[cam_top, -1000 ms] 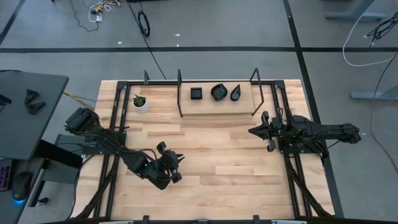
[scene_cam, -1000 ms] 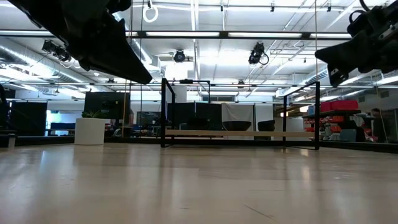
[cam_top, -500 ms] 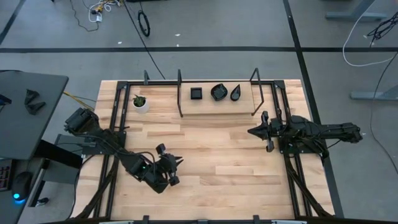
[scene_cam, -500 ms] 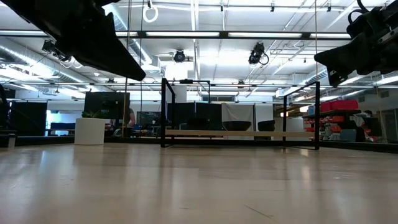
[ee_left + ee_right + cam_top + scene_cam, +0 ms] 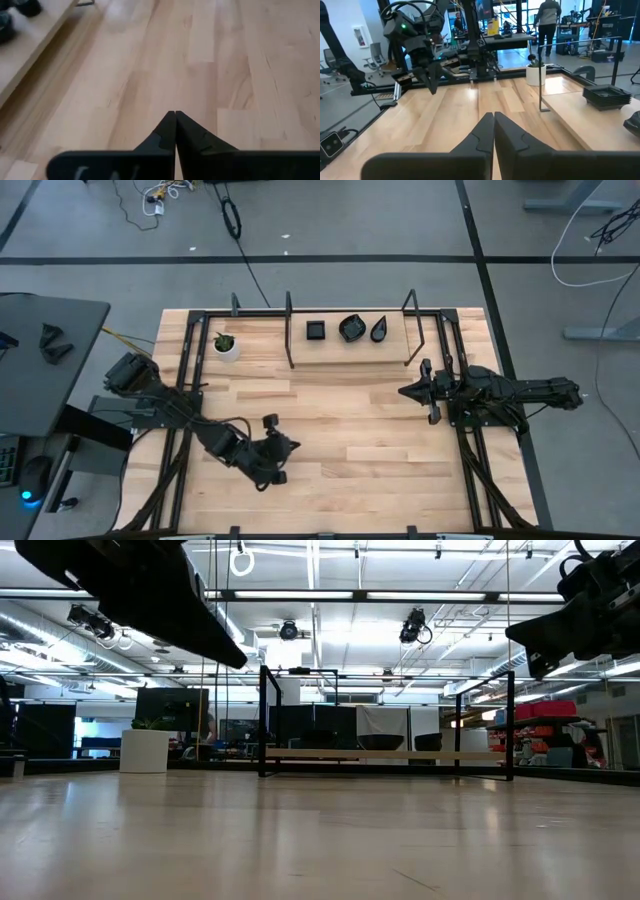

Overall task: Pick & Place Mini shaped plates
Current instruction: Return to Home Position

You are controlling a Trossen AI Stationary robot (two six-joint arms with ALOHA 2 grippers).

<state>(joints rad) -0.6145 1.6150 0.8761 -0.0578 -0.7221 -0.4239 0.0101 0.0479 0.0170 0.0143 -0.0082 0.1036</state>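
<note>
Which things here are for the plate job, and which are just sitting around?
For the job: square plates, round plates, teardrop plates, all on the shelf; left hand and right hand, both shut.
Just sitting around: white plant pot, beside the shelf.

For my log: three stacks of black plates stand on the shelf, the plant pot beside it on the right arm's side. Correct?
No. The high view shows the plant pot beside the shelf on the left arm's side. The plate stacks are right.

Wooden table [image 5: 360, 440], far-edge shelf [image 5: 335, 348] bearing three black plate stacks [image 5: 351, 328], white plant pot [image 5: 227, 347] beside it
</note>
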